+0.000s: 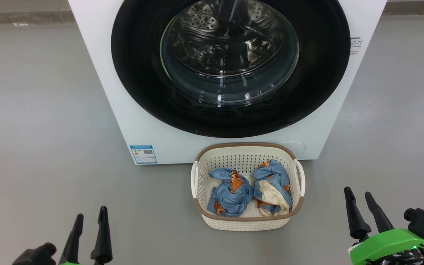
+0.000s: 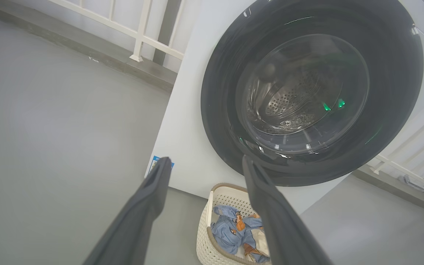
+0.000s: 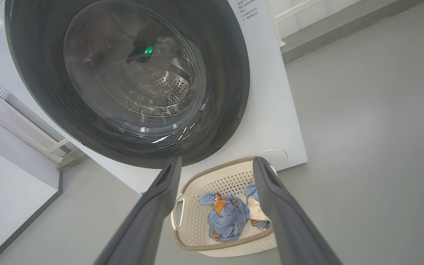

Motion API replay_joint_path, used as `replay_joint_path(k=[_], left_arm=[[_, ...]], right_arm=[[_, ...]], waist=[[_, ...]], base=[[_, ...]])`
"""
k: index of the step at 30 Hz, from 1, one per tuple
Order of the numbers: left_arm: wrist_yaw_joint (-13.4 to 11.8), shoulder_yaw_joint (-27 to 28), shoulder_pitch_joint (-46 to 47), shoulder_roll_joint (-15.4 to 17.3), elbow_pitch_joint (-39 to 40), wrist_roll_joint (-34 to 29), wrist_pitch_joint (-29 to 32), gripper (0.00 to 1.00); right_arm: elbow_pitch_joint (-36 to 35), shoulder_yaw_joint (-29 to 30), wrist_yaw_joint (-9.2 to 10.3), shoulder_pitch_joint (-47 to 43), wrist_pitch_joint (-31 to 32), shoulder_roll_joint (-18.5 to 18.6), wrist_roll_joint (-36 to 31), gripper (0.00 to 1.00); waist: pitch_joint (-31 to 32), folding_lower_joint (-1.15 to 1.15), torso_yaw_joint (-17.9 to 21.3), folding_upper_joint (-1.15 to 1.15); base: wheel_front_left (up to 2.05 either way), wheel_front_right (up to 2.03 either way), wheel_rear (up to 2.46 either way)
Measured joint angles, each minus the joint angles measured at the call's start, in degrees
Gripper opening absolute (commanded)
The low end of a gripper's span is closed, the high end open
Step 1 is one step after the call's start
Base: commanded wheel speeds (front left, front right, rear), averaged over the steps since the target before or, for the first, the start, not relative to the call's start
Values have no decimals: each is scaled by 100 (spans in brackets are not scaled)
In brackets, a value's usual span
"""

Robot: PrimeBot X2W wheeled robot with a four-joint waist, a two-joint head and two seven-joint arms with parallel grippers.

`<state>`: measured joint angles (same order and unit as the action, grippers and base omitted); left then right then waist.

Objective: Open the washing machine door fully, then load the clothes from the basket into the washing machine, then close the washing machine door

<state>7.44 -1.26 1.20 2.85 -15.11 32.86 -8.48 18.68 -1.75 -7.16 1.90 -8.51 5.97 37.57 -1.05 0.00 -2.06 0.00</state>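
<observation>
While door [image 1: 230, 55] faces outward, shut, basket [image 1: 247, 144] handles [image 1: 194, 178] point left, right.

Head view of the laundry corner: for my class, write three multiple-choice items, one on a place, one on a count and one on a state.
1. Where does the basket stand?
A) on the floor just in front of the washing machine
B) on top of the machine
C) inside the drum

2. How many clothes bundles lie in the basket?
A) one
B) two
C) four

3. The washing machine door is:
A) swung wide open
B) shut
C) taken off

Answers:
1 A: it sits on the grey floor before the machine's lower front panel.
2 B: two light-blue printed bundles lie side by side in it.
3 B: its black ring lies flush on the white front.
</observation>
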Motion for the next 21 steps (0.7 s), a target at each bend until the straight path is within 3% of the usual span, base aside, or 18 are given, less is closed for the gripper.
replay_joint_path(k=[21], left_arm=[[2,-2,4,20,-4,-1527,-370,100]], right_arm=[[27,25,0,-12,-349,98,-1341,100]], waist=[[-61,0,1,0]], base=[[0,0,0]])
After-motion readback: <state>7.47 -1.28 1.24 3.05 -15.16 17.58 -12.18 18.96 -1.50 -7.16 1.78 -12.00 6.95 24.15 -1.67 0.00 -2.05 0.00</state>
